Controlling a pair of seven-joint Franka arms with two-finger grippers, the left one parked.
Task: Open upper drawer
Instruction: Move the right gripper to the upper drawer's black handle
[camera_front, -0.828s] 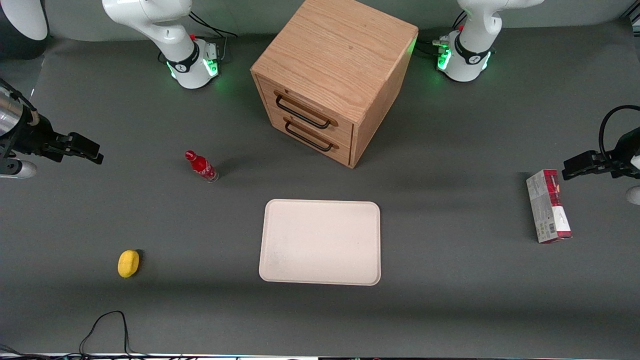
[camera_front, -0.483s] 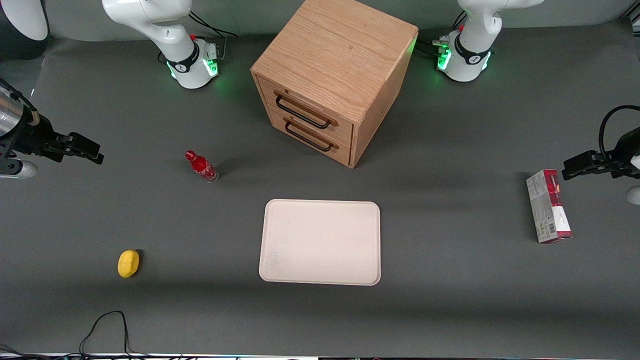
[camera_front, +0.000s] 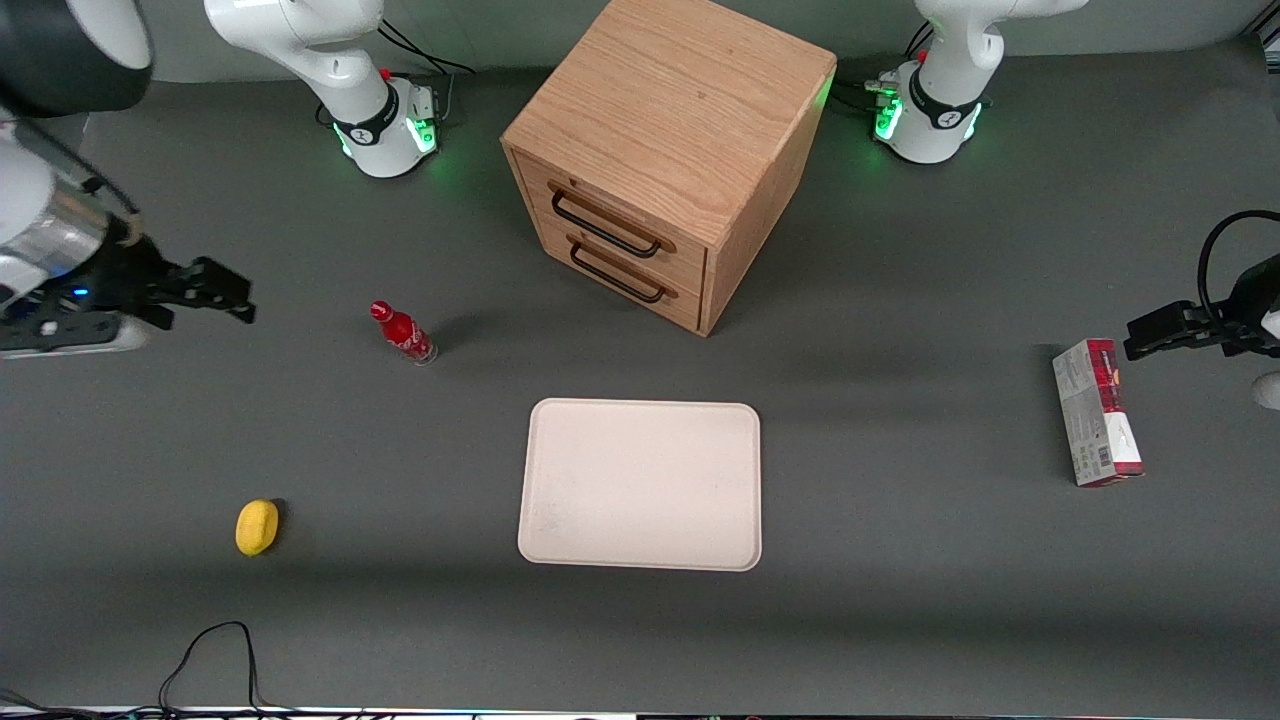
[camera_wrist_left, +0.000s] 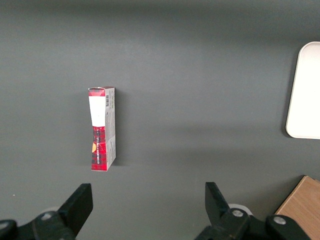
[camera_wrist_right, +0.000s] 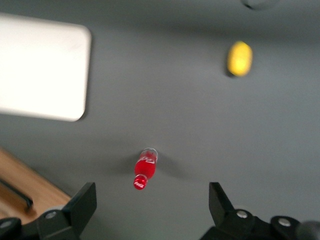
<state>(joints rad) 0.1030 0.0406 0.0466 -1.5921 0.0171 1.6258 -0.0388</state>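
Note:
The light-oak cabinet (camera_front: 668, 140) stands at the back middle of the table. Its upper drawer (camera_front: 620, 225) is shut, with a thin black bar handle (camera_front: 603, 229); the lower twin drawer (camera_front: 625, 273) is shut too. My right gripper (camera_front: 235, 295) is open and empty, high above the table at the working arm's end, well away from the cabinet. In the right wrist view the gripper (camera_wrist_right: 150, 205) has its jaws wide apart, with a corner of the cabinet (camera_wrist_right: 25, 187) and part of a black handle (camera_wrist_right: 15, 192) in sight.
A red bottle (camera_front: 403, 333) stands between my gripper and the cabinet, also in the right wrist view (camera_wrist_right: 144, 168). A cream tray (camera_front: 640, 484) lies nearer the camera than the cabinet. A yellow lemon (camera_front: 256, 526) lies near the front. A red-and-grey box (camera_front: 1095, 411) lies at the parked arm's end.
My right arm has swung toward the cabinet and the bottle; the gripper has moved sideways toward the table's middle and stayed open. Nothing else has moved.

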